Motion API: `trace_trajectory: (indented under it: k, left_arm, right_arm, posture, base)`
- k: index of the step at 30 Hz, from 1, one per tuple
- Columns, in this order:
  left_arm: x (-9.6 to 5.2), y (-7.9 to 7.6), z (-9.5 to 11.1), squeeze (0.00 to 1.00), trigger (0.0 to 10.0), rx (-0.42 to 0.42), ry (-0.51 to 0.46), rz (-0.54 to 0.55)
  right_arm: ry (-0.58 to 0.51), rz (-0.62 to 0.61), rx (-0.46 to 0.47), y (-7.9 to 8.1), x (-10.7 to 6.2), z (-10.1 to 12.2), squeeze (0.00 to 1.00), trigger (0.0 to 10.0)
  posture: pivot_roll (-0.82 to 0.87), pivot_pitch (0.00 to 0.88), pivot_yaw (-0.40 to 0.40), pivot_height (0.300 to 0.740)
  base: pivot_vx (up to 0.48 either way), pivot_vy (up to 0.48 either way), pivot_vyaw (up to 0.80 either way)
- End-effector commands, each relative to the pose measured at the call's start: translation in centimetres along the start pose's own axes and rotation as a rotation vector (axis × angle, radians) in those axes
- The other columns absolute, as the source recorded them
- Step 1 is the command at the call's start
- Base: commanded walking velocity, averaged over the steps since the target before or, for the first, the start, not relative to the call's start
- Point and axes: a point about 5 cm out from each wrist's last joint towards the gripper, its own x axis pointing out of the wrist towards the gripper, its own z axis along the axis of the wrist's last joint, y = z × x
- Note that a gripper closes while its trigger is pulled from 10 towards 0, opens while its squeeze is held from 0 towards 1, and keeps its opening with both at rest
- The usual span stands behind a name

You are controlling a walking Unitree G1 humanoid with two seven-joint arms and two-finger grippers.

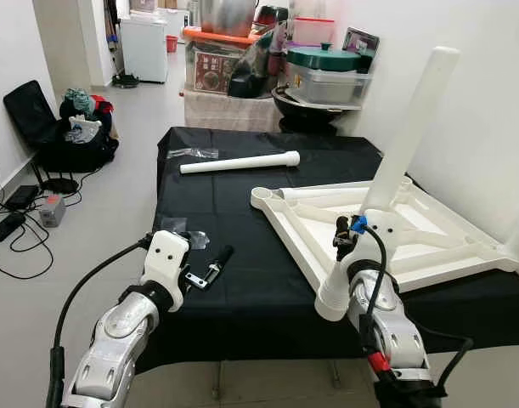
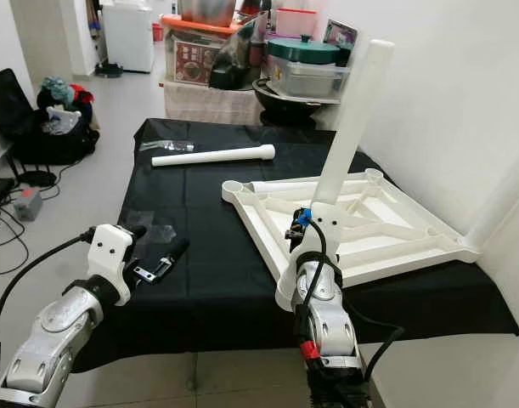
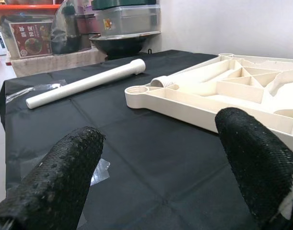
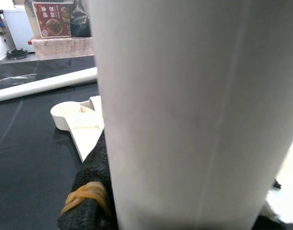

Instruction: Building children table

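An upside-down white tabletop [image 1: 286, 228] lies on the black-clothed table [image 1: 225, 204]. My right gripper [image 1: 351, 246] is shut on a white table leg [image 1: 403, 144] near its flared lower end. The leg tilts up to the right over the tabletop's near edge. In the right wrist view a black finger [image 4: 88, 191] with a rubber band presses against that leg. A second leg [image 1: 240, 161] lies loose on the cloth further back. A third leg [image 2: 504, 200] rises from the tabletop's right corner. My left gripper [image 1: 206, 270] hovers open over the cloth's near left part, its fingers [image 3: 55, 182] wide apart.
Clear plastic wrappers [image 1: 191, 153] lie on the cloth. Storage boxes and a large pot [image 1: 323, 72] stand behind the table. On the left floor are a black chair with bags [image 1: 68, 127] and cables [image 1: 17, 221]. A white wall runs along the right.
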Motion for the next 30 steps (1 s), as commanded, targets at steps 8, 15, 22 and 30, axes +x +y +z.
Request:
trace_trajectory:
  k: [8,15,22,30]
  left_arm:
    - [0.6,-0.3,-0.1,0.00,10.0,0.013,-0.002,-0.021]
    - [0.7,-0.2,0.0,0.00,10.0,0.022,-0.005,-0.029]
    - [0.6,-0.1,0.0,0.00,10.0,0.022,-0.010,-0.010]
    - [0.3,-0.3,-0.3,0.00,10.0,0.014,-0.002,-0.003]
  right_arm:
    - [0.071,0.311,0.035,0.1,-1.2,-3.2,0.00,10.0]
    - [0.042,0.752,-0.074,2.4,-3.6,-2.9,0.00,10.0]
    - [0.067,0.870,-0.113,2.5,-3.2,-3.1,0.00,10.0]
    - [0.080,0.805,-0.072,1.6,-2.0,-3.2,0.00,10.0]
  posture:
    - [0.01,0.000,-0.059,0.740]
    - [0.03,0.000,-0.059,0.740]
    - [0.05,0.000,-0.089,0.740]
    - [0.04,0.000,-0.097,0.740]
  base:
    - [0.000,0.000,0.00]
    - [0.000,0.000,0.00]
    - [0.000,0.000,0.00]
    - [0.000,0.000,0.00]
